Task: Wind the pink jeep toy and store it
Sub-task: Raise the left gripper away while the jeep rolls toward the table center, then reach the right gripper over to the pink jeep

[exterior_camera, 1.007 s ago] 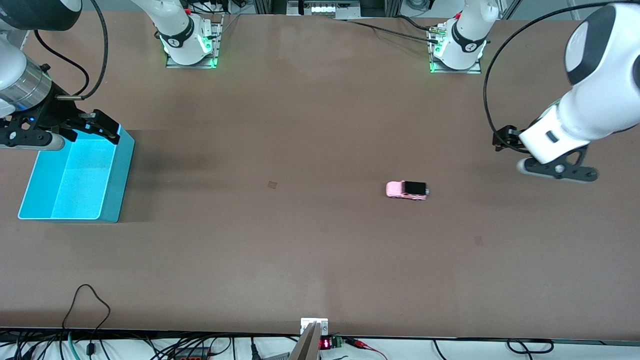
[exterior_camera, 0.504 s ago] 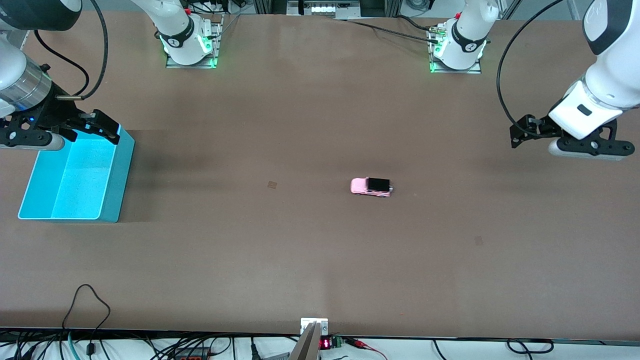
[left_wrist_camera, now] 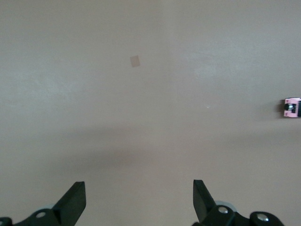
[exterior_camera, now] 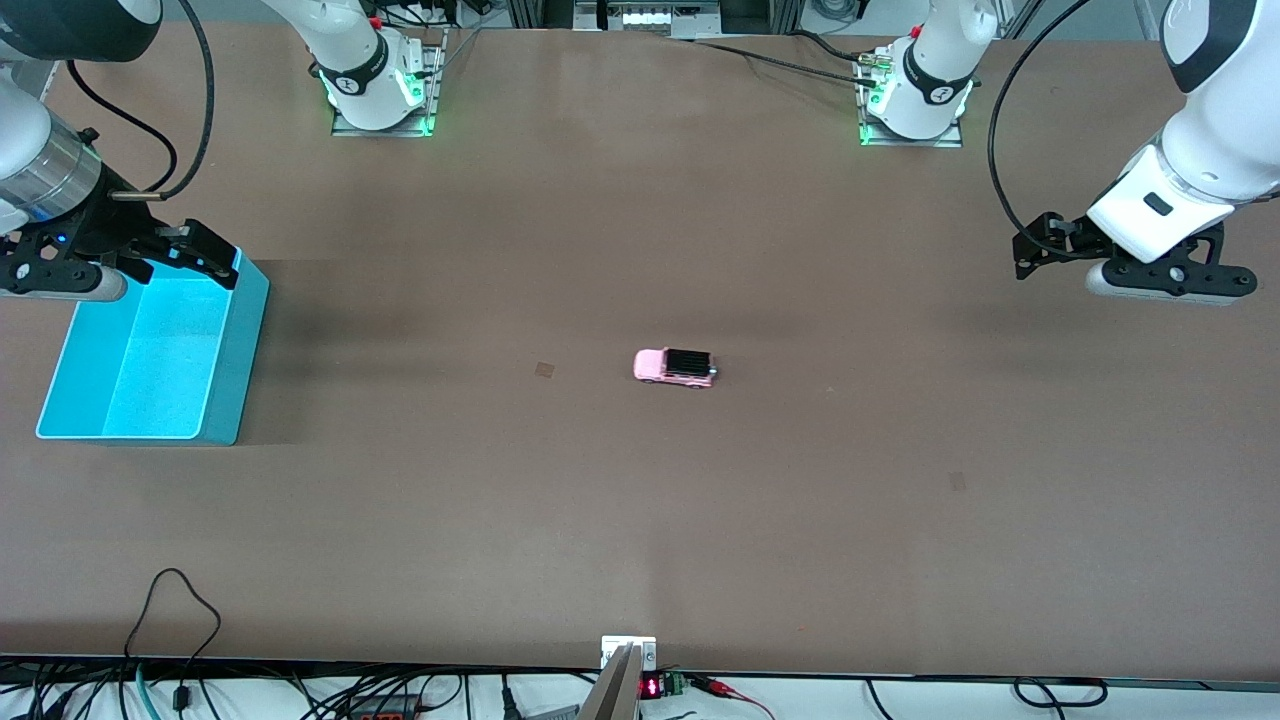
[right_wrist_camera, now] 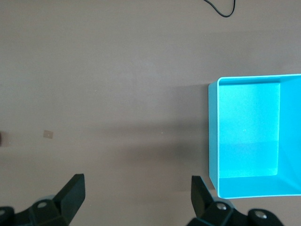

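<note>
a brown table (exterior_camera: 640,520) seen from a high camera facing two robot arms. going across the front view from its left edge: the right end effector (exterior_camera: 205,255) hangs over the rim of an open turquoise bin (exterior_camera: 232,360) at the right arm's end of the table. its fingers stand wide apart and hold nothing; the right wrist view shows both black fingertips (right_wrist_camera: 75,188) spread, with bare table between them and the bin beside them. the bin has nothing in it.

near the middle of the table sits the pink jeep toy (exterior_camera: 675,367), upright on its wheels, its pink nose pointing toward the bin and its black roof section toward the left arm's end. nothing touches it. a small square mark (exterior_camera: 544,370) lies on the table between the toy and the bin.

at the left arm's end of the table, the left end effector (exterior_camera: 1030,258) is up in the air over bare table, well apart from the toy. its fingers are also spread and hold nothing; the left wrist view catches only the toy's rear at the picture's edge.

judged from this, the toy is not stored: it stands free on the table, well apart from the bin. picking it up and placing it in the bin is still left. whether it has been wound cannot be told from how things lie.
</note>
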`<move>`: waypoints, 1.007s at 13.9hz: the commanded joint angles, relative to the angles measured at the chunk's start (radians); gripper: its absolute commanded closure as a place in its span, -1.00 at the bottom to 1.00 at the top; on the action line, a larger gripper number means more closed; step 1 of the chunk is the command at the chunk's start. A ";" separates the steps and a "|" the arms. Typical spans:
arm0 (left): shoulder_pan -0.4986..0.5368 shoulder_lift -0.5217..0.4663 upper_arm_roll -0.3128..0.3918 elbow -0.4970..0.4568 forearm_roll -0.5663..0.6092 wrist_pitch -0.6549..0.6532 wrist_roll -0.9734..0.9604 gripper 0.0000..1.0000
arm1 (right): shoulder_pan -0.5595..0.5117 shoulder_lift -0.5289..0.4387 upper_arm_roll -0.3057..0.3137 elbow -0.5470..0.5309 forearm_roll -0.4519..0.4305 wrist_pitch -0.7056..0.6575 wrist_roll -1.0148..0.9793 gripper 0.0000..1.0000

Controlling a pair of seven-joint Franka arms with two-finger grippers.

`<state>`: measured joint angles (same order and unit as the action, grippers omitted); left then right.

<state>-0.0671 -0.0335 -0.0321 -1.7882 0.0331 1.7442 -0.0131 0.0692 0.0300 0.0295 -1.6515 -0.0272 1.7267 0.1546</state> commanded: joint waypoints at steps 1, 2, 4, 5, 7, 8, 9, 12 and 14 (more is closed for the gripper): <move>-0.007 -0.017 -0.002 0.000 0.022 -0.012 -0.010 -1.00 | 0.000 -0.016 -0.006 -0.017 0.009 0.010 0.002 -1.00; -0.008 -0.016 -0.011 0.004 0.024 -0.012 -0.010 -1.00 | -0.002 -0.016 -0.008 -0.017 0.009 0.008 -0.006 -1.00; -0.008 -0.017 -0.012 0.004 0.024 -0.012 -0.010 -1.00 | 0.000 -0.012 -0.008 -0.016 0.009 0.007 -0.004 -1.00; -0.008 -0.017 -0.012 0.004 0.024 -0.014 -0.010 -1.00 | 0.001 -0.009 -0.008 -0.014 0.009 0.010 -0.006 -1.00; -0.007 -0.016 -0.012 0.004 0.024 -0.014 -0.010 -1.00 | 0.006 0.010 -0.005 -0.010 0.012 0.001 -0.006 -1.00; -0.007 -0.016 -0.011 0.004 0.024 -0.014 -0.010 -1.00 | 0.009 0.013 -0.002 -0.014 0.023 -0.004 -0.012 -1.00; -0.005 -0.016 -0.011 0.004 0.024 -0.014 -0.010 -1.00 | 0.021 0.024 0.000 -0.014 0.023 -0.010 -0.045 -1.00; -0.004 -0.016 -0.011 0.004 0.024 -0.015 -0.008 -1.00 | 0.064 0.077 0.003 -0.013 0.023 -0.045 -0.237 -1.00; -0.003 -0.016 -0.011 0.004 0.024 -0.014 -0.008 -1.00 | 0.116 0.111 0.001 -0.005 0.024 -0.050 -0.361 -1.00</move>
<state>-0.0678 -0.0339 -0.0435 -1.7849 0.0386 1.7438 -0.0132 0.1445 0.1117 0.0351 -1.6714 -0.0138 1.6943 -0.1006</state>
